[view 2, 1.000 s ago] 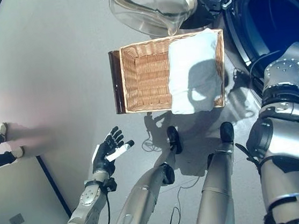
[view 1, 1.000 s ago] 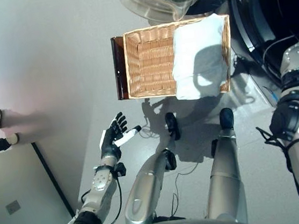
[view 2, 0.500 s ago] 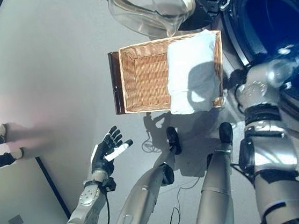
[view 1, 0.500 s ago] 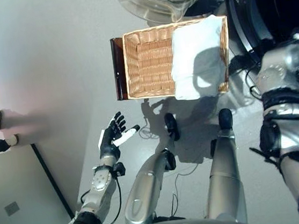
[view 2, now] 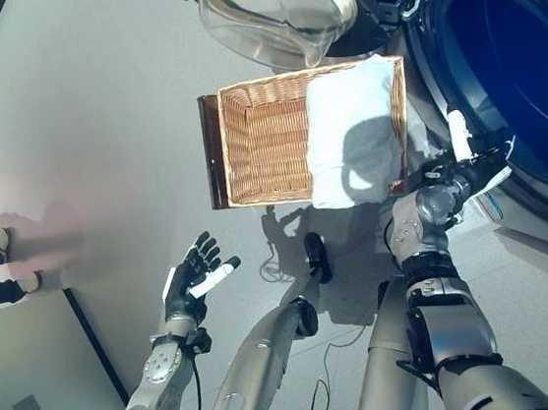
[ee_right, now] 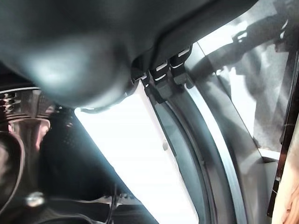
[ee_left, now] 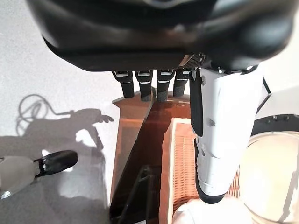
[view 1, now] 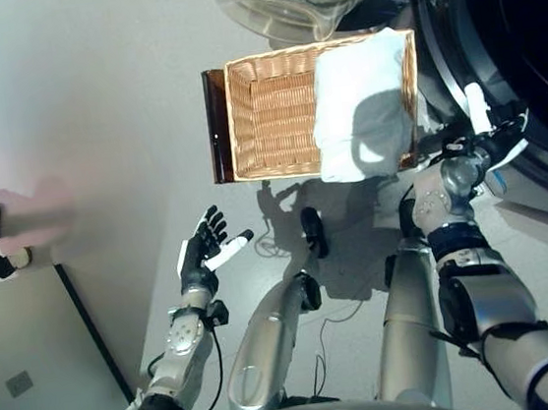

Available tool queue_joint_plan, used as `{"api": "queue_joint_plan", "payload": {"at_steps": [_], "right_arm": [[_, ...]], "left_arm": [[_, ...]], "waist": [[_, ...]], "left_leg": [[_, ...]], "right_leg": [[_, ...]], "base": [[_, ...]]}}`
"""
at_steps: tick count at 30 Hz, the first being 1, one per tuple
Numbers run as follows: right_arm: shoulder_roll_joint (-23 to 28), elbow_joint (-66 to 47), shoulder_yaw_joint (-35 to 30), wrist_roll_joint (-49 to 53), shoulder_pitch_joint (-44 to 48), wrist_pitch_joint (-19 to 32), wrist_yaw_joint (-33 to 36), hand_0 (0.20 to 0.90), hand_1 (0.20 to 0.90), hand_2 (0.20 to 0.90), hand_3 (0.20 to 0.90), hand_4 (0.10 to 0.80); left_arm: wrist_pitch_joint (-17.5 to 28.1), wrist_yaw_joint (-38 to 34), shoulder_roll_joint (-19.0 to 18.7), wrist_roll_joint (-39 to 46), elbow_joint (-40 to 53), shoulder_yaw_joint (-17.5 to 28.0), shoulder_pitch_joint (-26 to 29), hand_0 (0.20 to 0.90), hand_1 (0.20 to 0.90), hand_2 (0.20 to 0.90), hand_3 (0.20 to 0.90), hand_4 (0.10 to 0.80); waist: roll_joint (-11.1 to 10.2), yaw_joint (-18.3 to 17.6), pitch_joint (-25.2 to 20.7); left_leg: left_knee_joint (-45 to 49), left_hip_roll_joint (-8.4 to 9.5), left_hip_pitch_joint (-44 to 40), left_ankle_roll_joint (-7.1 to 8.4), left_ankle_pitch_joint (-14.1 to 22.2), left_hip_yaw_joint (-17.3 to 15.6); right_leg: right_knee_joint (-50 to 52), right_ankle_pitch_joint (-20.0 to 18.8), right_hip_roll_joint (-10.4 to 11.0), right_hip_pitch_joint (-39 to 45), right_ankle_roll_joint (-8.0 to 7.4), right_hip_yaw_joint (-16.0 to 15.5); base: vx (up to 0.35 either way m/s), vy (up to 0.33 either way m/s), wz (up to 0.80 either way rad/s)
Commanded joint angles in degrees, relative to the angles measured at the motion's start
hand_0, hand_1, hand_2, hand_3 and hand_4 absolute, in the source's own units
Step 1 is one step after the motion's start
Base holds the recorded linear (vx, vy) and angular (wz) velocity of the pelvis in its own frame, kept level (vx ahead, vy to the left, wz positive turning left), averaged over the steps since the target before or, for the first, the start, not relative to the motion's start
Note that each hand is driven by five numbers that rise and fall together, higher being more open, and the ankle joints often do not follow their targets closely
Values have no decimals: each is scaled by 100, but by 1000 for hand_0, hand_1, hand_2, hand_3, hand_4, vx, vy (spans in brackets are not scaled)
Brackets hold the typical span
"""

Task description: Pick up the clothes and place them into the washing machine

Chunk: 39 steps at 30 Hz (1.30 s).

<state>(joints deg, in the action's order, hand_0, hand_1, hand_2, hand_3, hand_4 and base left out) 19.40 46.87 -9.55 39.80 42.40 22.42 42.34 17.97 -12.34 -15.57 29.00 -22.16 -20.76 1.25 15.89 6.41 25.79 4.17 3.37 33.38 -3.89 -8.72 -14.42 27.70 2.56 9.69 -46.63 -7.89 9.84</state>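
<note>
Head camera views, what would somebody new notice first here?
Probably the wicker basket on a dark brown stand, with a white cloth draped over its end nearest the washing machine. The machine's round opening gapes dark at the robot's right, and the right hand is open at its rim. The left hand hangs open over bare floor.

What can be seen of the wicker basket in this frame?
The wicker basket is a rectangular, tan woven tray standing on a dark brown stand in front of the washing machine, below its open glass door. A dark brown panel runs along its side farthest from the machine. A white cloth fills the half nearest the machine and drapes over the rim; the other half shows bare weave. Neither hand touches it.
</note>
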Motion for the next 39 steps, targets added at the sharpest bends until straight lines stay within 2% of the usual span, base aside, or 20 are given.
{"api": "queue_joint_plan", "payload": {"at_steps": [1, 6, 8, 11, 16, 17, 18, 19, 21, 24, 31, 34, 35, 38, 39], "right_arm": [[362, -740, 30, -381, -21, 411, -24, 900, 900, 900, 900, 800], [327, -963, 121, -543, -151, 347, 17, 900, 900, 900, 900, 800], [392, -1154, 249, -893, -266, 180, 30, 900, 900, 900, 900, 800], [648, -1559, 570, -2024, -437, -335, 109, 900, 900, 900, 900, 800], [1519, -1867, 1403, -3656, -479, -1254, -572, 900, 900, 900, 900, 800], [1771, -1870, 1635, -4014, -409, -1399, -805, 900, 900, 900, 900, 800], [1772, -1864, 1642, -4013, -400, -1398, -805, 900, 900, 900, 900, 800], [2250, -2031, 2058, -4750, -220, -1670, -1121, 900, 900, 900, 900, 800], [2641, -1938, 2608, -5578, 136, -1895, -1482, 900, 900, 900, 900, 800], [2970, -1898, 3220, -6615, 616, -2123, -1868, 900, 900, 900, 900, 800], [3088, -1730, 4471, -7970, 1566, -2086, -2545, 900, 900, 900, 900, 800], [3115, -1776, 4769, -8186, 1829, -2049, -2670, 900, 900, 900, 900, 800], [3064, -1668, 5153, -8405, 2174, -2007, -2782, 900, 900, 900, 900, 800], [2991, -1495, 5433, -8554, 2438, -1998, -2844, 900, 900, 900, 900, 800], [2969, -1447, 5691, -8727, 2656, -1979, -2914, 900, 900, 900, 900, 800]], "left_arm": [[365, -171, -127, -129, 393, 271, -386, 900, 900, 900, 900, 800], [347, -205, -118, -147, 382, 309, -403, 900, 900, 900, 900, 800], [342, -203, -137, -168, 426, 356, -432, 900, 900, 900, 900, 800], [367, -186, -175, -215, 466, 472, -485, 900, 900, 900, 900, 800], [382, -52, -272, -325, 484, 665, -565, 900, 900, 900, 900, 800], [382, 12, -297, -326, 454, 718, -581, 900, 900, 900, 900, 800], [382, 14, -292, -326, 453, 722, -580, 900, 900, 900, 900, 800], [354, 93, -358, -360, 450, 836, -625, 900, 900, 900, 900, 800], [324, 163, -380, -428, 372, 943, -609, 900, 900, 900, 900, 800], [261, 232, -438, -538, 296, 1092, -597, 900, 900, 900, 900, 800], [200, 258, -497, -747, 86, 1324, -587, 900, 900, 900, 900, 800], [198, 241, -513, -784, 66, 1385, -572, 900, 900, 900, 900, 800], [203, 221, -553, -817, 34, 1411, -548, 900, 900, 900, 900, 800], [198, 208, -580, -831, 36, 1434, -546, 900, 900, 900, 900, 800], [214, 179, -611, -829, 102, 1433, -542, 900, 900, 900, 900, 800]], "waist": [[345, -84, -32], [273, -80, -77], [213, -88, -75], [106, -93, -41], [-197, -91, 7], [-267, -83, 12], [-263, -93, 20], [-393, -65, 31], [-510, -14, 36], [-680, 69, 48], [-950, 300, 132], [-1016, 333, 167], [-1105, 419, 180], [-1180, 485, 216], [-1270, 559, 248]], "left_leg": [[698, -150, 366, 535, 478, -4], [703, -156, 302, 524, 497, 24], [733, -167, 290, 515, 504, 38], [785, -204, 294, 499, 511, 47], [779, -263, 245, 500, 481, 104], [770, -270, 229, 503, 472, 126], [769, -270, 224, 503, 472, 130], [750, -286, 188, 516, 455, 179], [724, -296, 128, 532, 433, 239], [708, -312, 62, 547, 422, 319], [722, -329, -9, 575, 398, 535], [717, -328, -27, 582, 387, 582], [692, -334, -18, 589, 352, 647], [736, -337, -13, 590, 376, 722], [757, -350, -8, 593, 380, 775]], "right_leg": [[-165, 51, -307, 324, 425, -294], [-176, 42, -311, 381, 427, -310], [-172, 43, -307, 412, 430, -321], [-181, 19, -326, 449, 433, -349], [-279, -78, -351, 561, 409, -436], [-304, -97, -357, 602, 404, -468], [-306, -96, -356, 609, 404, -472], [-339, -117, -360, 679, 399, -538], [-392, -133, -354, 779, 389, -608], [-472, -152, -345, 903, 389, -711], [-535, -123, -297, 1126, 389, -967], [-550, -117, -276, 1173, 390, -1035], [-612, -144, -262, 1217, 391, -1125], [-607, -109, -239, 1270, 389, -1204], [-643, -107, -228, 1334, 382, -1290]], "base": [[0, 0, 0], [0, 0, 0], [0, 0, 0], [0, 0, 0], [-12, -36, -3], [-6, -36, 6], [-2, -54, 16], [-2, -44, 11], [4, -34, 9], [10, -14, 11], [9, -4, 12], [13, 14, 19], [16, -7, 17], [22, -2, 11], [21, -3, 22]]}}
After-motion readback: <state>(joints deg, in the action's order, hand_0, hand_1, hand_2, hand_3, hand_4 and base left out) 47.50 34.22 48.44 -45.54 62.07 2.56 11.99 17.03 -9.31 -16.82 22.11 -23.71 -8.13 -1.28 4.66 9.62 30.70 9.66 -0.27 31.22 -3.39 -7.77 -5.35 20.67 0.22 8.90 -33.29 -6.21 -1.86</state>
